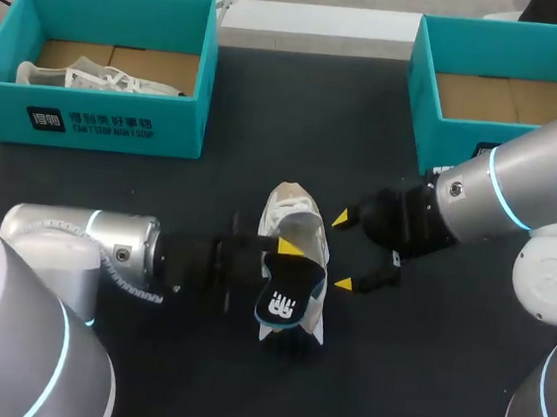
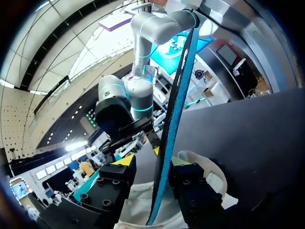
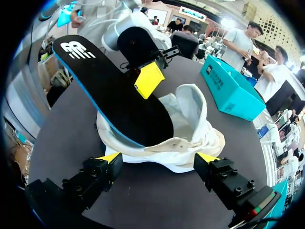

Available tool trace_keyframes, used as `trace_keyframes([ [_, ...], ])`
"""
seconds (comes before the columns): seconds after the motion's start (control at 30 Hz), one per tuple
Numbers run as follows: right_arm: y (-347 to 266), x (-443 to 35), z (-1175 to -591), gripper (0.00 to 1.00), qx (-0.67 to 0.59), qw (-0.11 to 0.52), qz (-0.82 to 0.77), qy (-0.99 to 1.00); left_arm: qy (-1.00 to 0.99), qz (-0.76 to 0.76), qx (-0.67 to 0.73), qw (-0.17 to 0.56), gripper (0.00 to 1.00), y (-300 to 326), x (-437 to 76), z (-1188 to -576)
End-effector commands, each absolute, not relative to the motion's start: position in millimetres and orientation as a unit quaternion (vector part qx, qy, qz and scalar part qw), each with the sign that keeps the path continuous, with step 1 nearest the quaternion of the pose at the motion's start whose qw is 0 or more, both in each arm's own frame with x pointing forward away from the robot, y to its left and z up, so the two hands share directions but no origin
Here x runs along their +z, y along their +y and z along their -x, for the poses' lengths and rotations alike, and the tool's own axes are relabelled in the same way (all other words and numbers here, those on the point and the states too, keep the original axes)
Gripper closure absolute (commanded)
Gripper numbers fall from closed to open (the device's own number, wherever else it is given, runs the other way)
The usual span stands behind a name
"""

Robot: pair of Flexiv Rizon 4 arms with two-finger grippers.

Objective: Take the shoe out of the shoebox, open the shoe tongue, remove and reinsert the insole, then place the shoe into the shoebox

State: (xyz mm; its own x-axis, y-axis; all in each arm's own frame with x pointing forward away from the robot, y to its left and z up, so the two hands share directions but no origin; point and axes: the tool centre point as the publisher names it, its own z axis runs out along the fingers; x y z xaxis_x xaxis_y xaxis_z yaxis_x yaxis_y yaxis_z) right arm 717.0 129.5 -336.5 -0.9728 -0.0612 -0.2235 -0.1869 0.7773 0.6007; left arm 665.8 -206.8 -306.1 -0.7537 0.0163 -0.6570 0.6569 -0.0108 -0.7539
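My left gripper [image 2: 153, 162] is part open around the insole [image 3: 114, 95], its toe end in the white shoe [image 3: 190, 124] on the table [image 1: 193, 359]; my right gripper [image 3: 158, 161] stands open beside the shoe and should brace it before the insole moves.

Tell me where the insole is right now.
Centre table in the head view: the insole stands tilted, toe end in the white shoe, heel raised, between the left gripper's part-open fingers.

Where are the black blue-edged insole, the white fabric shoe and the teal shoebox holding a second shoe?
black blue-edged insole [image 3: 119, 100]: right wrist view, its middle.
white fabric shoe [image 1: 293, 213]: head view, its upper.
teal shoebox [image 1: 178, 118]: head view, front wall.
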Motion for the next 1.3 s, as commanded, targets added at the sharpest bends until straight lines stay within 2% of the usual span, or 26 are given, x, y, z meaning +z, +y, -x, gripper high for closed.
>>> trace_keyframes([
  [0.03, 129.8, -337.6, -716.2, 0.0, 0.328, 0.097, 0.066, 0.937, 0.666, -0.251, -0.658, 0.248, 0.59, -197.9, -300.1, -654.7],
  [0.17, 129.8, -337.6, -716.2, 0.0, 0.328, 0.097, 0.066, 0.937, 0.673, -0.249, -0.65, 0.25, 0.66, -197.0, -299.6, -652.9],
  [0.2, 129.8, -337.6, -716.2, 0.0, 0.328, 0.097, 0.066, 0.937, 0.675, -0.248, -0.648, 0.251, 0.76, -196.9, -300.1, -652.7],
  [0.27, 129.8, -337.6, -716.2, 0.0, 0.328, 0.097, 0.066, 0.937, 0.682, -0.246, -0.642, 0.247, 0.86, -197.2, -301.8, -653.2],
  [0.3, 129.8, -337.6, -716.2, 0.0, 0.328, 0.097, 0.066, 0.937, 0.685, -0.249, -0.638, 0.249, 0.97, -197.3, -302.9, -654.0],
  [0.33, 129.8, -337.6, -716.2, 0.0, 0.328, 0.097, 0.066, 0.937, 0.688, -0.247, -0.637, 0.246, 1.0, -197.6, -303.8, -654.6],
  [1.3, 129.8, -337.6, -716.2, 0.0, 0.328, 0.097, 0.066, 0.937, 0.703, -0.274, -0.601, 0.265, 1.0, -196.3, -349.1, -699.4],
])
